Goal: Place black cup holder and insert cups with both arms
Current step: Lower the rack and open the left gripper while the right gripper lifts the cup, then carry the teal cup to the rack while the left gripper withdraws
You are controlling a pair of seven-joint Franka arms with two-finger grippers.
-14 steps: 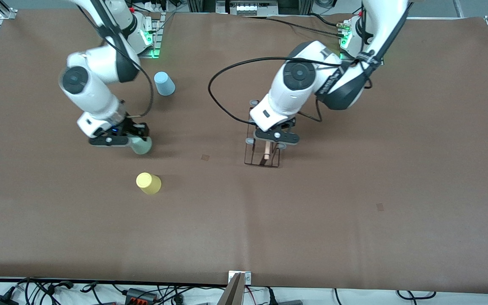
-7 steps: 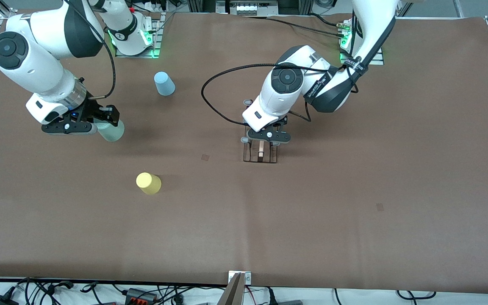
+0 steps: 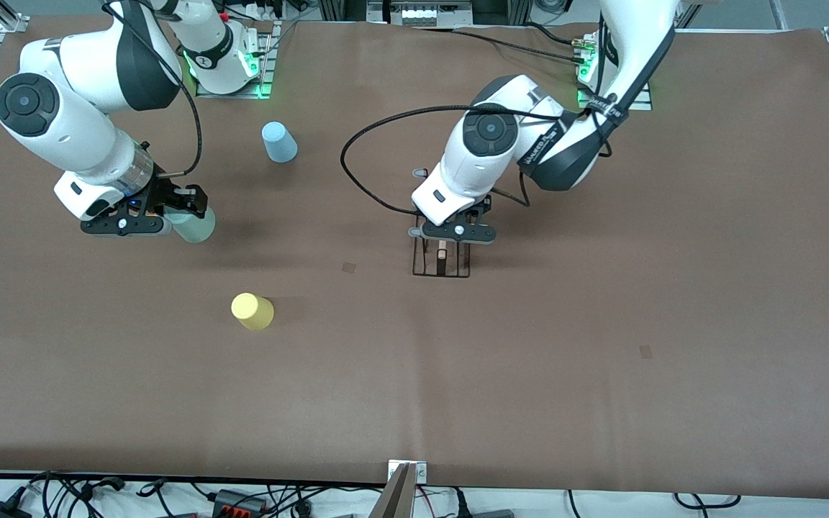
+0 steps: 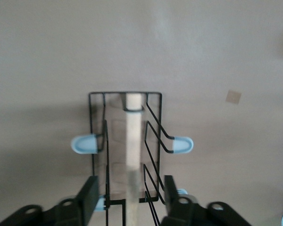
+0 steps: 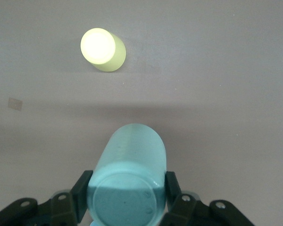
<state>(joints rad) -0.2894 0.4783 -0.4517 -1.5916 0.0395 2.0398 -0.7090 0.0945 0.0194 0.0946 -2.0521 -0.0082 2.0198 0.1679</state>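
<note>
The right gripper is holding the pale green cup in the air over the table's end near the right arm, its fingers closing on the cup's two sides close to the closed bottom. The left gripper is standing low over the black cup holder, which is resting on the table near the middle; its fingers are spread on either side of the wooden rod and the wires, and they are not pressing on anything I can make out. I am judging the cups as light, smooth and a little squeezable, so a soft grip across the wall is best (too much force may deform them). The holder is looking stiff but light and easy to tip; the rod is the natural place to take it. The yellow cup is lying nearer to the front camera than the green one, and the light blue cup farther. Both are well apart from the holder, so nothing is blocking the way.
</note>
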